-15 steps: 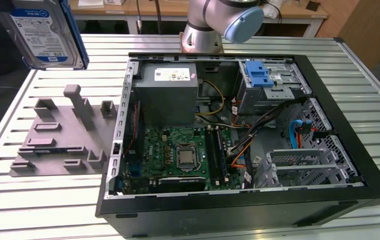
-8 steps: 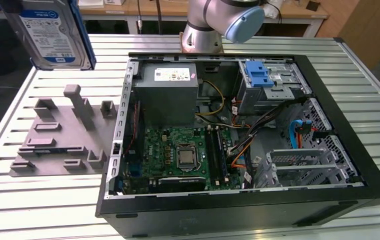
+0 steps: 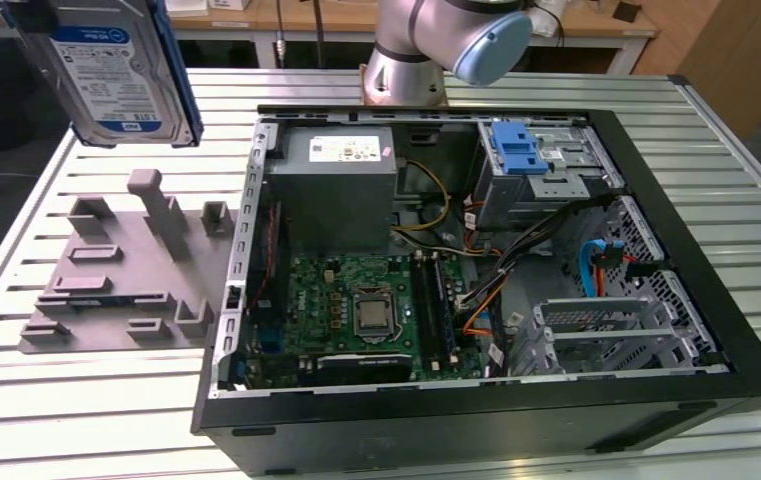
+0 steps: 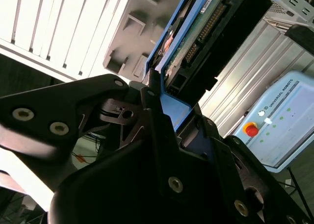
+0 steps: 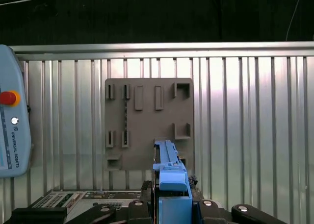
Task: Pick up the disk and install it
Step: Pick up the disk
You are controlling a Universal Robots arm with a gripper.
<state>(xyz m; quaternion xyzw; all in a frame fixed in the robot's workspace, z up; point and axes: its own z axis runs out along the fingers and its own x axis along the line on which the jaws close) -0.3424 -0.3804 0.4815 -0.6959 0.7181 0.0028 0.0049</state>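
The disk [image 3: 113, 75], a silver drive with a blue-and-white label in a blue bracket, hangs upright in the air at the exterior view's upper left, above the grey fixture plate [image 3: 127, 270]. In the second wrist view my gripper [image 4: 174, 111] is shut on the disk [image 4: 196, 37], whose green circuit side and blue bracket stick out past the black fingers. The first wrist view looks along the edge-on disk [image 5: 169, 170], held in the gripper [image 5: 171, 204], down onto the fixture plate [image 5: 147, 121].
An open computer case [image 3: 700, 250] lies on the slatted metal table [image 3: 87, 420], with a motherboard, cables and a silver drive cage with a blue latch [image 3: 534, 160]. The arm's base [image 3: 407, 60] stands behind the case. A teach pendant [image 5: 10, 121] sits beside the table.
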